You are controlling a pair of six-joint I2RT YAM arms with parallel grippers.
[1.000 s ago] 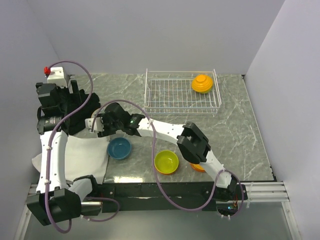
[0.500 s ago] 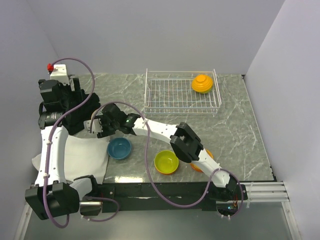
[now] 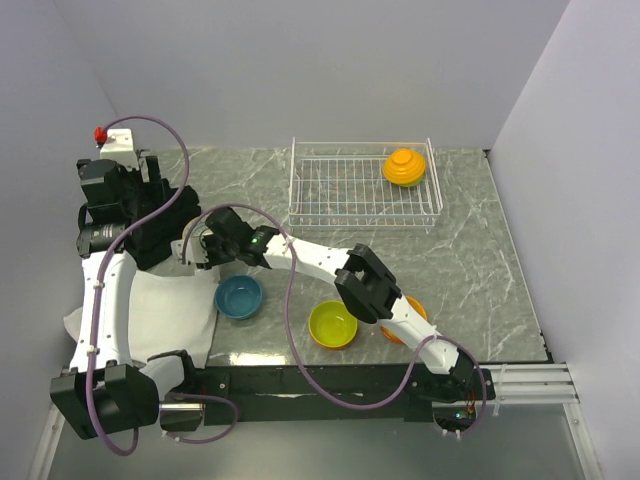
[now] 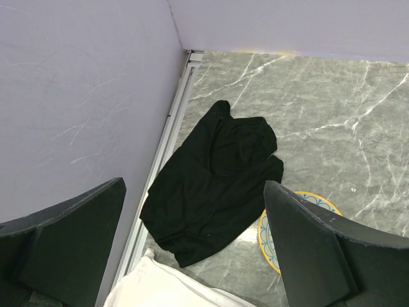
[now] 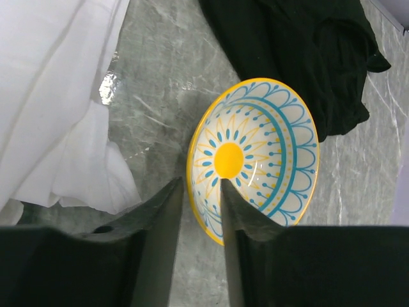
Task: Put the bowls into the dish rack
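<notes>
One orange bowl (image 3: 405, 167) is sitting in the rack (image 3: 340, 195) seen from above, while the right hand (image 3: 200, 248) has been creeping left toward the black cloth (image 3: 160, 235), closing on its next pick. From the left wrist, the left hand (image 4: 195, 192) is hanging wide open and empty, the patterned bowl (image 4: 307, 196) lying on the surface (image 4: 332, 115) beside one finger. At the right wrist, fingers (image 5: 160, 243) are straddling that bowl's near rim; whether they are clenching, I cannot tell.
</notes>
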